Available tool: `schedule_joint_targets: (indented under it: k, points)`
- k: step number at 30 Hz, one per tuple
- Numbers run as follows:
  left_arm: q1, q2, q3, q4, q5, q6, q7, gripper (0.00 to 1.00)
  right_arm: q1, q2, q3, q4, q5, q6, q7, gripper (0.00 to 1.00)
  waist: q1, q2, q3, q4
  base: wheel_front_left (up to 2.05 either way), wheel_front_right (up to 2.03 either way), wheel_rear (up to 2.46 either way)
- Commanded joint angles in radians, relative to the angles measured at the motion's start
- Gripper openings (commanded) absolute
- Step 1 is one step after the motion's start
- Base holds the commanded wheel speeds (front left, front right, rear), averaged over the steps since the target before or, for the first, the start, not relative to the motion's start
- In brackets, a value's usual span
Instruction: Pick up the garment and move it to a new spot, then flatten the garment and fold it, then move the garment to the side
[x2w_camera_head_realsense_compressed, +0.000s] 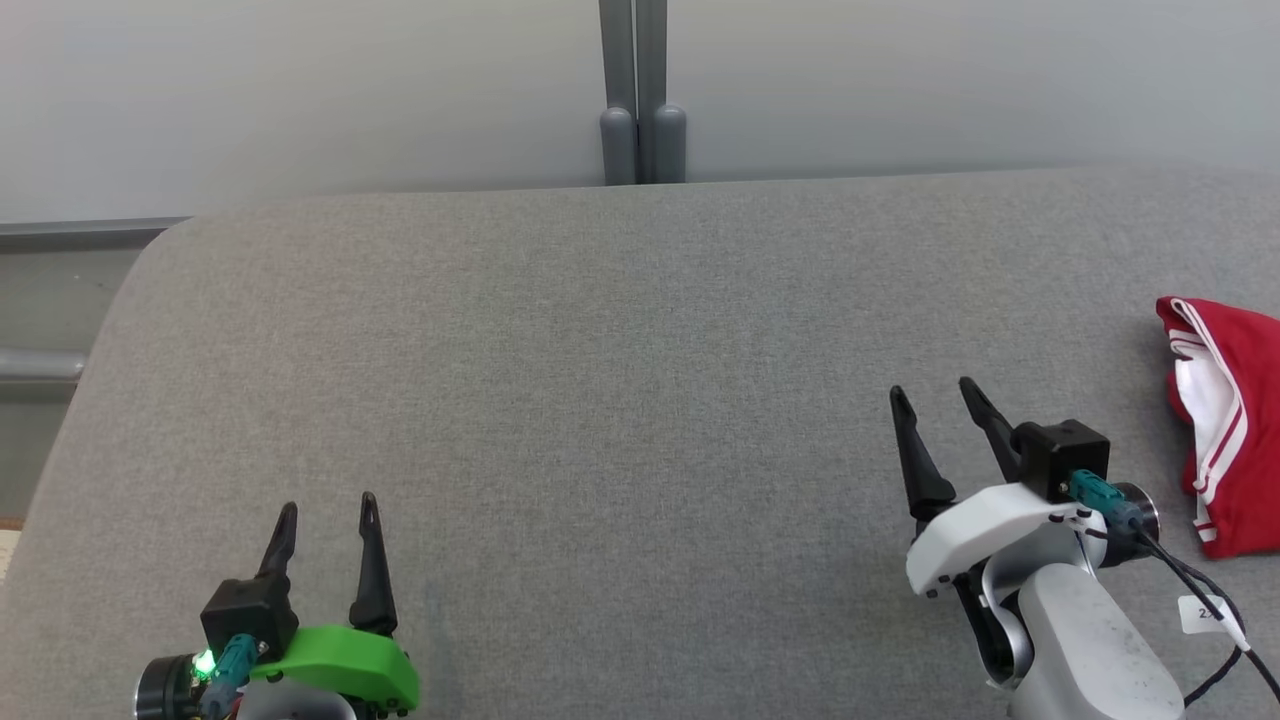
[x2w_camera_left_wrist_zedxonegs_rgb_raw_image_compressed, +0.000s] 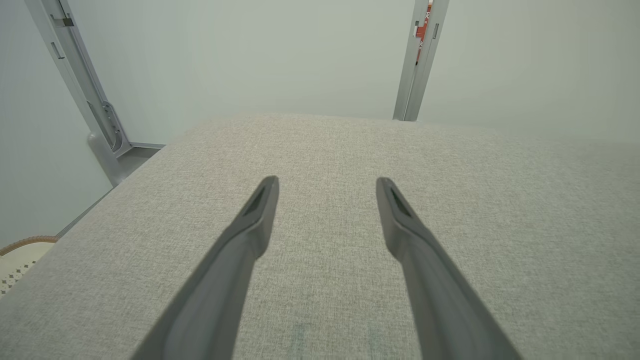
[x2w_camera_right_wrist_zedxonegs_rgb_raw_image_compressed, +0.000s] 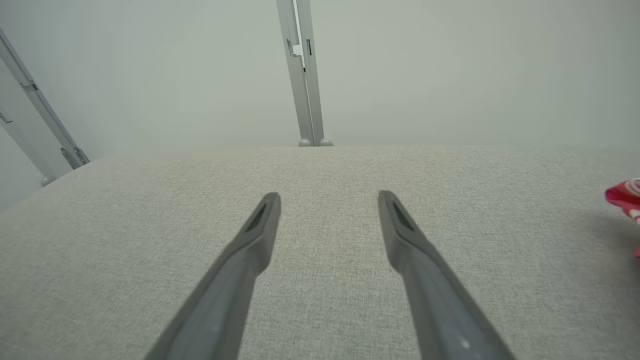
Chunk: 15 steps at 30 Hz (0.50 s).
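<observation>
Two grippers over grey padded table (x2w_camera_head_realsense_compressed: 620, 330), both spread wide, nothing held. Left gripper (x2w_camera_head_realsense_compressed: 328, 515) lower left; right gripper (x2w_camera_head_realsense_compressed: 935, 395) lower right. Red-and-white garment (x2w_camera_head_realsense_compressed: 1235, 420) folded at table's right edge, just beside right gripper, not touching

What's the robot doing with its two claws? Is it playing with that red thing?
Nothing is being handled right now. The robot's left gripper and right gripper are both open and empty, held over the grey padded table. The red garment with white stripes lies folded at the table's right edge, beyond the right gripper. Neither gripper touches it.
</observation>
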Motion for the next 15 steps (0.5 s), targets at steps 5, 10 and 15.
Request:
schedule_joint_targets:
  k: [5, 10, 15]
  points:
    - [0.015, -0.004, -0.001, 0.041, -0.006, -0.002, 0.003, 0.0, 0.029, 0.004, -0.008, 0.026, 0.009, 0.0, 0.004, 0.0, 0.0, 0.0, -0.002, 0.003, 0.0, 0.0, 0.0]
    - [0.007, -0.004, 0.016, 0.043, -0.089, -0.009, 0.033, 0.0, 0.035, 0.004, -0.028, 0.018, 0.093, 0.0, 0.034, 0.0, 0.0, 0.0, -0.003, 0.002, 0.0, 0.0, 0.0]
    - [0.006, -0.003, 0.022, 0.027, -0.192, -0.018, 0.056, 0.0, 0.05, 0.003, -0.038, -0.008, 0.196, 0.0, 0.057, 0.0, 0.0, 0.0, -0.004, 0.0, 0.0, 0.0, 0.0]
